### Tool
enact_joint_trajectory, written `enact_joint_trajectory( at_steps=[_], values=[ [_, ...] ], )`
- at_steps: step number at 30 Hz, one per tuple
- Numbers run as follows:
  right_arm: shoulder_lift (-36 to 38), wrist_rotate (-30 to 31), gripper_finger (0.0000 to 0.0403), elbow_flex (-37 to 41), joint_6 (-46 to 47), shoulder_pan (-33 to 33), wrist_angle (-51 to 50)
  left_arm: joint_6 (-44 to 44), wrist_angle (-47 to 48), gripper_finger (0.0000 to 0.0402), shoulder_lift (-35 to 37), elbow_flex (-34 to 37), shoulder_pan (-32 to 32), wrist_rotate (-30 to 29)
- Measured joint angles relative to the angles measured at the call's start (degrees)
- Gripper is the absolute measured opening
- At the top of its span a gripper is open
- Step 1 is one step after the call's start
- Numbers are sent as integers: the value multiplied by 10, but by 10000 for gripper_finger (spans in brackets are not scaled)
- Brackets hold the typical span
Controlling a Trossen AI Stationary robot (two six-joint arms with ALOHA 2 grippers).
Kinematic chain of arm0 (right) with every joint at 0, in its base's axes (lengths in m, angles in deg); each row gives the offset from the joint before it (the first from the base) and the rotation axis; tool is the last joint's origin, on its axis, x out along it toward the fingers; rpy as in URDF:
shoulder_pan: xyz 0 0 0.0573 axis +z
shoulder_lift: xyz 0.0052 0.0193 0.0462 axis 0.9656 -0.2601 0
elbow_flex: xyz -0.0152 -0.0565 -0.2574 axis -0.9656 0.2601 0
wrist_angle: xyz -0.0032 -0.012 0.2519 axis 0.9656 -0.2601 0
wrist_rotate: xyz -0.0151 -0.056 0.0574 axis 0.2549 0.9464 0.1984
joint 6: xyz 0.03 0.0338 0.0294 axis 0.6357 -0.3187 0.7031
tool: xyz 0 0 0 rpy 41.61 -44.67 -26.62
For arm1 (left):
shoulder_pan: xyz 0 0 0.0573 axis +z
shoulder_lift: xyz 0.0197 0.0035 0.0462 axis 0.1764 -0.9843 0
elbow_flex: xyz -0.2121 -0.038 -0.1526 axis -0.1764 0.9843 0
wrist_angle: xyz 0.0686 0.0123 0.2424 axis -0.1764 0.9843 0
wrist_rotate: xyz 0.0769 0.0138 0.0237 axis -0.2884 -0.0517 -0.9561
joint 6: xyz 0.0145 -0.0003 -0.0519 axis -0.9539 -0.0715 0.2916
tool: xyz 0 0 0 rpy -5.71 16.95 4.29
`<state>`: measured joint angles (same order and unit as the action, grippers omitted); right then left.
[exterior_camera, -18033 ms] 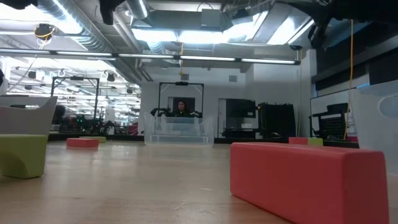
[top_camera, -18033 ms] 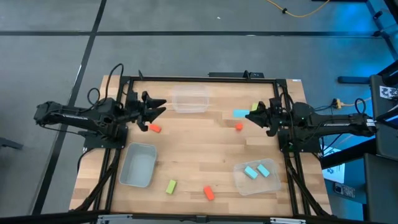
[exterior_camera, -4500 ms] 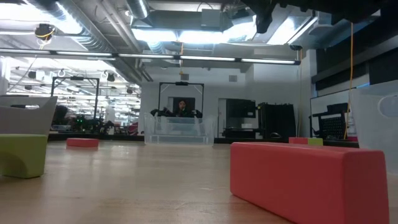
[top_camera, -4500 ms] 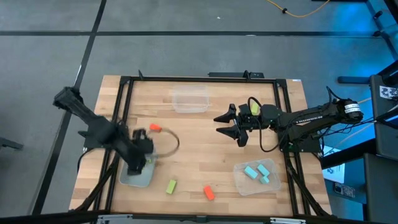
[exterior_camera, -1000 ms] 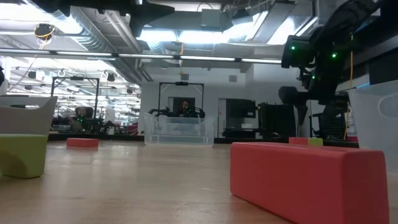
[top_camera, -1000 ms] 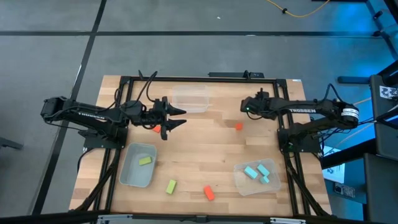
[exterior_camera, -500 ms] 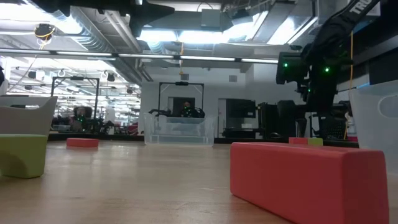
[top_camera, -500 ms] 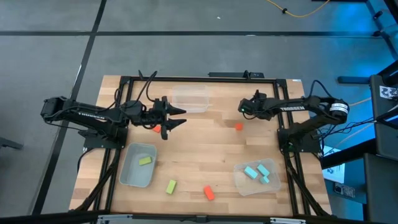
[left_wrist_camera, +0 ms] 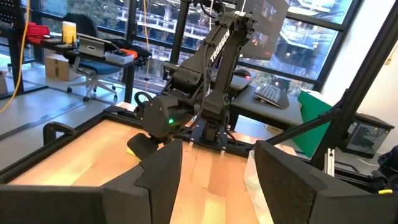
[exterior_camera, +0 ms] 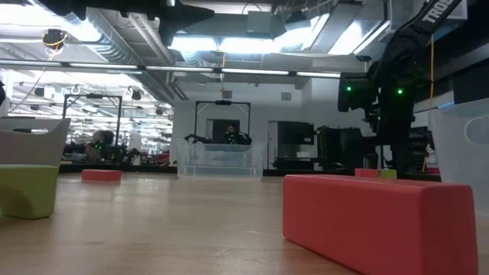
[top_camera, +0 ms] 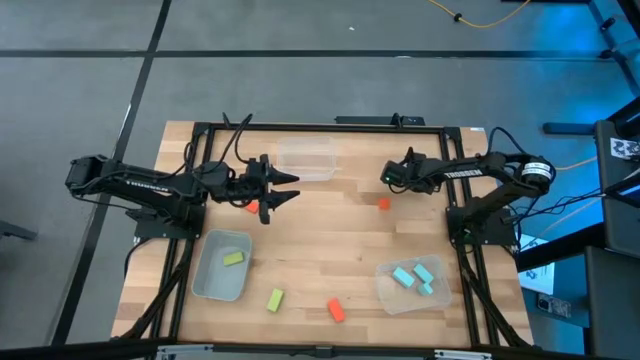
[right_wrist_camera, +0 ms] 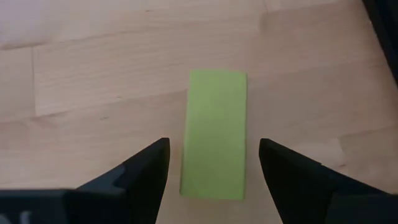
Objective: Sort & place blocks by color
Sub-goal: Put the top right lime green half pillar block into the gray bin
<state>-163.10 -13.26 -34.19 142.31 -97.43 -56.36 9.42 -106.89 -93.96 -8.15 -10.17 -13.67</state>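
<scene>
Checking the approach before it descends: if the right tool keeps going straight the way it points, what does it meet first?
The yellow-green block, lying flat on the wooden table. It sits between the open right tool fingers; how far off it is cannot be told.

Yellow-green block (right_wrist_camera: 214, 134) apparently hidden beneath right gripper (top_camera: 388, 176) overhead.

My arms: two, dark, slim and jointed, each bearing white lettering along one link. My left arm (top_camera: 140, 185): loose black cables looping near the wrist. My right arm (top_camera: 470, 172): pale round cap at one joint, small green lights at the wrist. Pincer fingers (right_wrist_camera: 298, 180): matte black, wedge-shaped.
</scene>
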Motion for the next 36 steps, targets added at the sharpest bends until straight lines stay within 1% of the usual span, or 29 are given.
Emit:
enact_joint_trajectory(
  at_steps=[2, 4, 7, 11, 14, 20, 24, 26, 32, 36],
  values=[
    [0, -3, 248, 0, 0, 0, 0, 0, 0, 194, 0, 0, 0, 0],
    [0, -6, 234, 0, 0, 0, 0, 0, 0, 194, 0, 0, 0, 0],
    [0, -6, 198, 0, -1, 0, -1, 0, 0, 192, 0, 0, 0, 0],
    [0, -7, 137, 0, -3, 0, -3, 0, 0, 191, 0, 0, 0, 0],
    [1, -7, 135, 0, -8, 0, -6, 0, 0, 191, 0, 0, 0, 0],
    [1, -13, 135, -1, -47, 0, -14, 0, 0, 191, 0, 0, 0, 0],
    [11, -21, 135, 0, -54, 1, -32, 0, 0, 191, 0, 0, 0, 0],
    [22, -28, 135, 0, -79, 1, -35, 0, 0, 191, 0, 0, 0, 0],
    [80, -30, 135, 0, -161, 20, -55, 0, 0, 191, 0, 0, 0, 0],
    [146, -25, 135, 8, -229, 51, -61, 0, 0, 191, 0, 0, 0, 0]
  ],
)
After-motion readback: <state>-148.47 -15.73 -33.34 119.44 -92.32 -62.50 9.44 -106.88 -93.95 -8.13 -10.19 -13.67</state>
